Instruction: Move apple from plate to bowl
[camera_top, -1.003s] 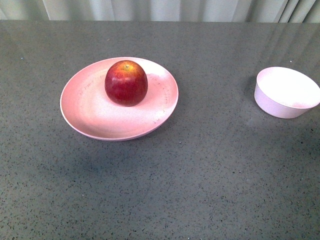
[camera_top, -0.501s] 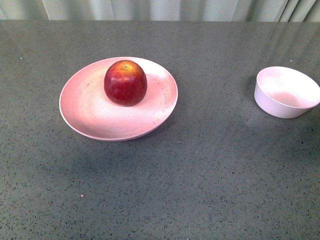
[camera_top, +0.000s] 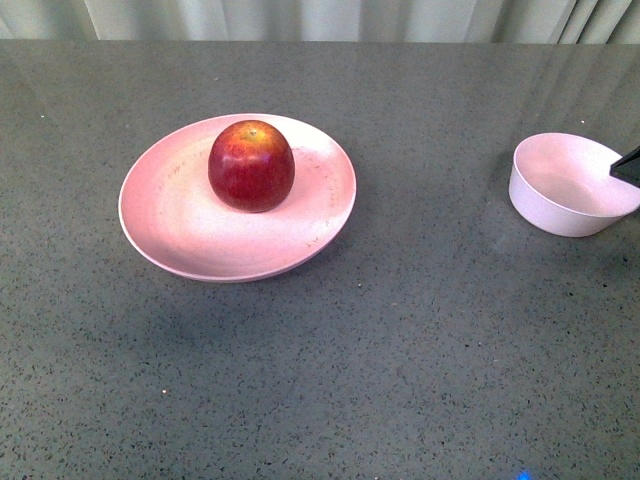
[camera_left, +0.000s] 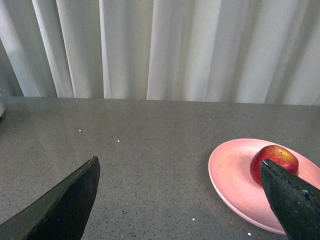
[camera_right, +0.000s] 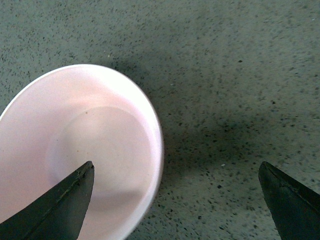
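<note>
The deep red apple (camera_top: 251, 165) sits upright on the far half of the salmon-pink plate (camera_top: 180, 235), left of centre on the table. The small pale bowl (camera_top: 570, 185) stands empty at the right. My left gripper (camera_left: 179, 162) is open and empty above the table, short of the plate (camera_left: 230, 172), with the apple (camera_left: 275, 156) just behind one finger. My right gripper (camera_right: 176, 165) is open and empty above the bowl's rim (camera_right: 159, 150), one finger over the bowl's inside. A dark tip of it shows in the front view (camera_top: 628, 166).
A grey speckled tabletop (camera_top: 420, 330) carries everything. Pale curtains (camera_left: 165, 50) hang behind the table's far edge. Bare table lies between plate and bowl.
A dark tip of my right gripper has come into the front view at the right edge, over the bowl. The apple, plate and bowl have not moved.
</note>
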